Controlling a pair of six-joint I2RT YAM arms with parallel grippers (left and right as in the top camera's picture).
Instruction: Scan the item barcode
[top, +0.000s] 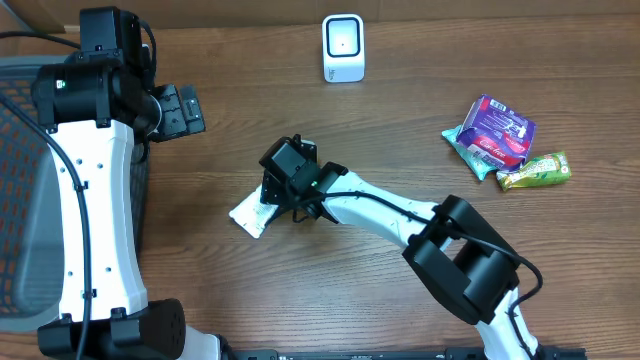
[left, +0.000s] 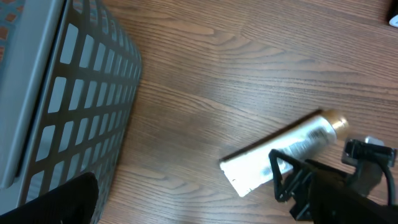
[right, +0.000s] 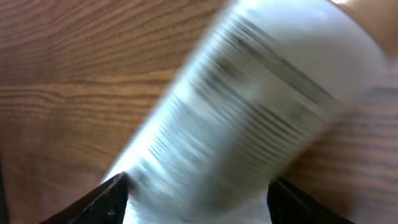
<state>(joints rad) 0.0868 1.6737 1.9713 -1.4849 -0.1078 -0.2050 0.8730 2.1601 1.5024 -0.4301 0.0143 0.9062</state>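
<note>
Overhead, the white tube (top: 250, 212) lies flat on the wooden table (top: 420, 100), a little left of centre and set at a slant. Its gold cap end is up and to the right in the left wrist view, and its flat crimped end points back toward the grey mesh basket (top: 15, 150) at the table's left edge. The right gripper (top: 285, 208) is down over the cap half of the tube, and its black fingers (right: 112, 196) stand apart on either side of it. The right wrist view is filled with the tube's printed side, but it is so smeared that I can't read the print. I also cannot tell whether the pads are pressing the tube or only standing beside it. The left gripper (top: 185, 108) hangs above the table's upper left, near the basket and well apart from the tube, with its jaws spread wide and nothing between them. The white scanner (top: 343, 48) stands upright at the far edge of the table, well apart from the tube. Off to the right — clear of both arms — a few snack packets (top: 495, 132) lie in a loose cluster: a purple one, a teal one under it and a green-yellow one just beside them.
</note>
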